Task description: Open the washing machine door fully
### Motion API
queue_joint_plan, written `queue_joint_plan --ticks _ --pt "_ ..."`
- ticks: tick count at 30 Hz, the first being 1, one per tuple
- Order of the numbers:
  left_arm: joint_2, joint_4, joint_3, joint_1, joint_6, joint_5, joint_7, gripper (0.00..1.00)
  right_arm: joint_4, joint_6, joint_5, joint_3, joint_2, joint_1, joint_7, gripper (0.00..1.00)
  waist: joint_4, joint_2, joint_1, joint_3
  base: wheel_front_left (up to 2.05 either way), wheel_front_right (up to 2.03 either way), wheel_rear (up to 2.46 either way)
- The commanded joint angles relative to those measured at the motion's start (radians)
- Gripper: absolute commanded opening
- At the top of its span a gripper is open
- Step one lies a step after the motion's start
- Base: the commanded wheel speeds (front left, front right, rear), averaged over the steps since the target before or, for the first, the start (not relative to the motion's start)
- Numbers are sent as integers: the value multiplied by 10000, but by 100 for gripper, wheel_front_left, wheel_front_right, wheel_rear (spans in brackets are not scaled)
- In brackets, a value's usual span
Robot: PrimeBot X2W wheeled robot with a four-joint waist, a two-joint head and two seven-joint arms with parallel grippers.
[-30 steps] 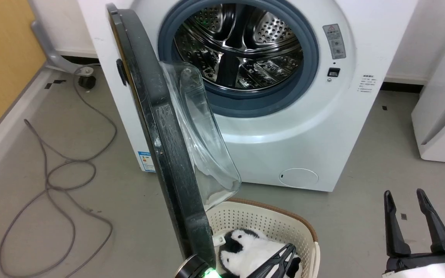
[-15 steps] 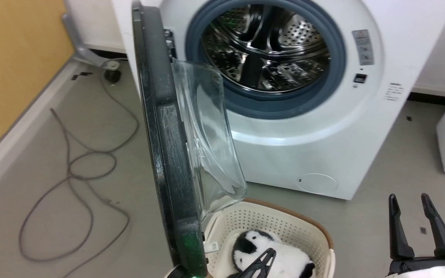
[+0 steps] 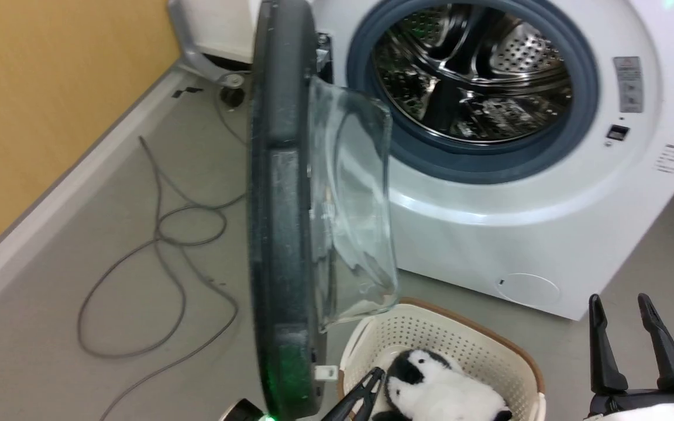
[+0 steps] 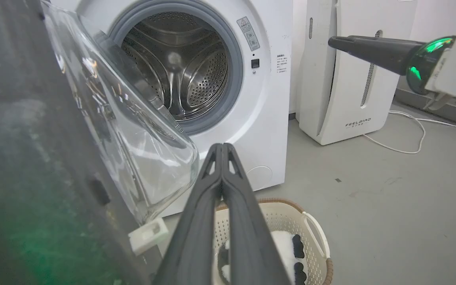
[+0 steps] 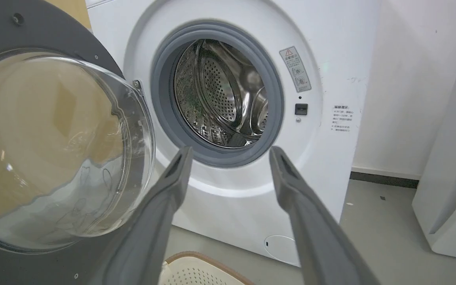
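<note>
Since washer [image 3: 489, 234] has drum [image 3: 477, 76] exposed, judge task part done.
- Find door [image 3: 281, 234] edge-on in head view, roughly square to washer front, pivoted at its left side; more swing remains.
- Expect door rigid, heavy-looking, glossy, likely slippery.
- Avoid glass bowl [image 3: 351, 210] bulging from inner face: fragile.
- Push on black ring near free edge.
- Note basket [image 3: 460, 336] below door's free edge.
- Check right gripper [image 3: 618, 299]: fingers spread, empty, well apart from door.
- Check left gripper [image 4: 222, 147]: fingers pressed together, nothing between, just beside inner face; contact cannot be told.
</note>
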Motion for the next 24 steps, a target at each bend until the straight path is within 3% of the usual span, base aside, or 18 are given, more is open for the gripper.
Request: queue_joint_plan --ticks 1,24 --pt "48 -8 80 7 90 -83 18 0 26 8 57 -4 36 14 -44 100 156 0 0 29 0 0 0" --pt "659 183 1962 -359 765 -542 18 0 54 8 -133 -65 36 -36 -44 100 1085 0 0 304 0 0 0"
